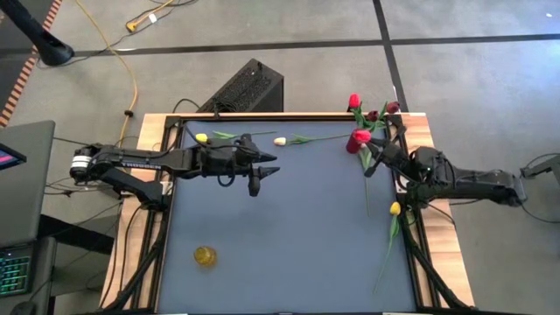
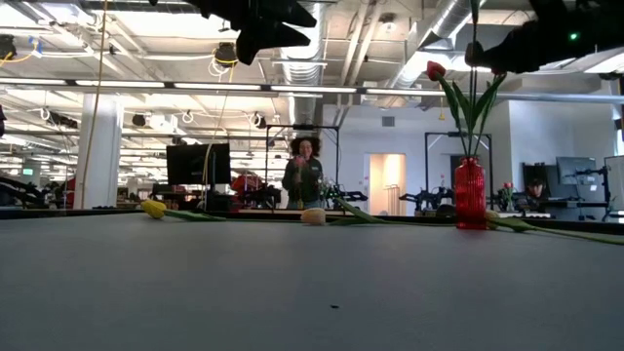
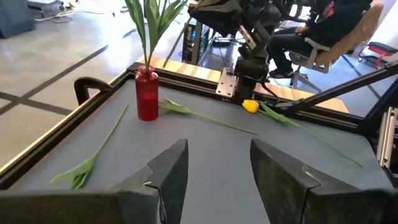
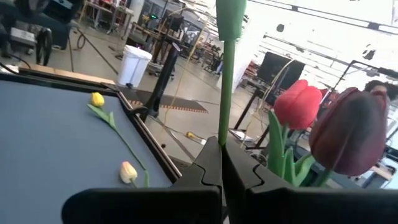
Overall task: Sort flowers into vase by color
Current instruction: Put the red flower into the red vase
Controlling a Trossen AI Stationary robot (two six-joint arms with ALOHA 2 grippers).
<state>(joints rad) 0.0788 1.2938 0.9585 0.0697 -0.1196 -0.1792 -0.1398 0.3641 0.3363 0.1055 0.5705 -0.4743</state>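
A red vase point(image 2: 469, 195) stands at the table's far right with red point(image 4: 298, 102) and dark red tulips point(image 4: 351, 130) in it. My right gripper point(image 4: 222, 149) is beside it, level and shut on a green flower stem point(image 4: 227, 68) whose red head is in view. Two tulips lie flat along the far edge, one yellow point(image 1: 201, 137) and one cream point(image 1: 280, 140). Another yellow tulip point(image 1: 395, 208) lies by the right edge. My left gripper point(image 1: 265, 172) hovers open above the table's middle left, holding nothing. My right gripper pinches the stem point(image 4: 222, 138) between its two fingers, coming at it level, with the fingers lying across it. The stem stands upright. In the low view it runs from the vase's neck point(image 2: 471, 146) up past the gripper. Its lower end is hidden.
A small yellow vase point(image 1: 205, 255) stands near the front left. A loose green stem point(image 3: 205, 118) lies on the table by the red vase. The table has a raised black rim point(image 1: 262, 116). A person point(image 2: 305, 171) stands in the room behind.
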